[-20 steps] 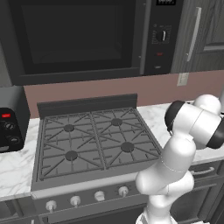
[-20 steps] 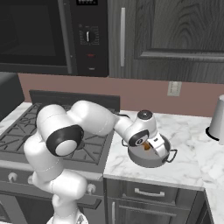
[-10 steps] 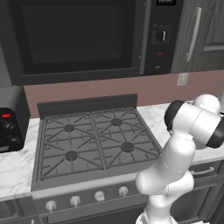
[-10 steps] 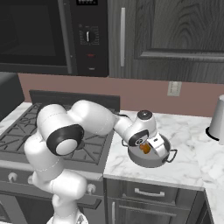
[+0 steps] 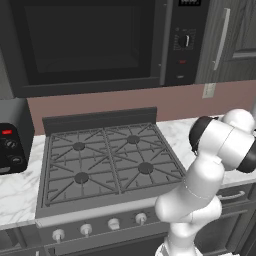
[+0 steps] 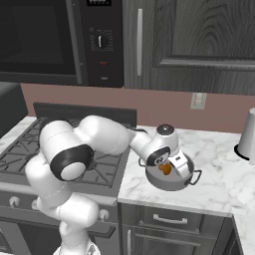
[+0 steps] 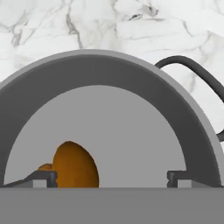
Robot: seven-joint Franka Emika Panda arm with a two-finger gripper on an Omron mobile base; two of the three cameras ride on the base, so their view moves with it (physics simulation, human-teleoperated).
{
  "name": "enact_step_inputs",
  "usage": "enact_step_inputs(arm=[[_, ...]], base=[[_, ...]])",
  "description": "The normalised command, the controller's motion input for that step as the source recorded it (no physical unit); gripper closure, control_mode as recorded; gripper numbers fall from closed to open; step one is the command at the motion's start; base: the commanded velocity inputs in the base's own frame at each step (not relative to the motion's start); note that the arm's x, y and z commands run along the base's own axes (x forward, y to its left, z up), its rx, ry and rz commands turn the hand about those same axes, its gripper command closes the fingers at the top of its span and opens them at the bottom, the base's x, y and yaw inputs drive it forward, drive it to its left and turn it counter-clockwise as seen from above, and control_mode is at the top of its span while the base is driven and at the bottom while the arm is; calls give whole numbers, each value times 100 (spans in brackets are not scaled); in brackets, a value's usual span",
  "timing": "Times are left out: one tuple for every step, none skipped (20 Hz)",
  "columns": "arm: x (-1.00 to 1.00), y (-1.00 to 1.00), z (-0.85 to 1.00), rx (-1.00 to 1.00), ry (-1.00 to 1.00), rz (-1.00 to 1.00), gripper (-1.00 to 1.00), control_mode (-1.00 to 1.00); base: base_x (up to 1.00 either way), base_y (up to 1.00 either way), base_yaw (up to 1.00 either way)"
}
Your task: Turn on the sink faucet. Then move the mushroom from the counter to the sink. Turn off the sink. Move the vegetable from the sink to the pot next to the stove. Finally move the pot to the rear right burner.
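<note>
The grey pot (image 6: 174,182) stands on the marble counter just right of the stove, and its dark loop handle (image 7: 192,72) points away from the arm. An orange-brown mushroom (image 7: 74,165) lies on the pot's floor (image 7: 131,131); it also shows under the hand as the mushroom (image 6: 165,169). My gripper (image 6: 173,168) hangs low over the pot's mouth, open, its fingers apart with nothing between them. In the hand view the gripper (image 7: 109,178) has one fingertip (image 7: 41,177) beside the mushroom and the other near the pot's wall. The rear right burner (image 5: 132,140) is bare.
The stove (image 5: 107,162) has four grates and front knobs. A black toaster (image 5: 10,150) sits on the counter to its left. A white kettle (image 6: 247,135) stands at the far right of the counter. A microwave (image 5: 90,45) hangs above the stove.
</note>
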Motion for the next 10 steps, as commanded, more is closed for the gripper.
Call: enact_step_inputs(arm=[[-17,0,38,0,-3,-1,-100,-100],[-16,0,39,0,-2,-1,-100,-100],[-19,0,41,0,-3,-1,-100,-100],[-22,0,41,0,-2,-2,-100,-100],[-22,0,40,0,-2,-2,-100,-100],[-28,0,36,0,-2,-2,-100,-100],[-28,0,36,0,-1,-2,-100,-100],[-31,0,34,0,-2,-2,-100,-100],[-34,0,33,0,-2,-3,-100,-100],[-35,0,33,0,-2,-3,-100,-100]], base=[[0,0,0],[0,0,0],[0,0,0],[0,0,0],[0,0,0],[0,0,0],[0,0,0],[0,0,0],[0,0,0],[0,0,0]])
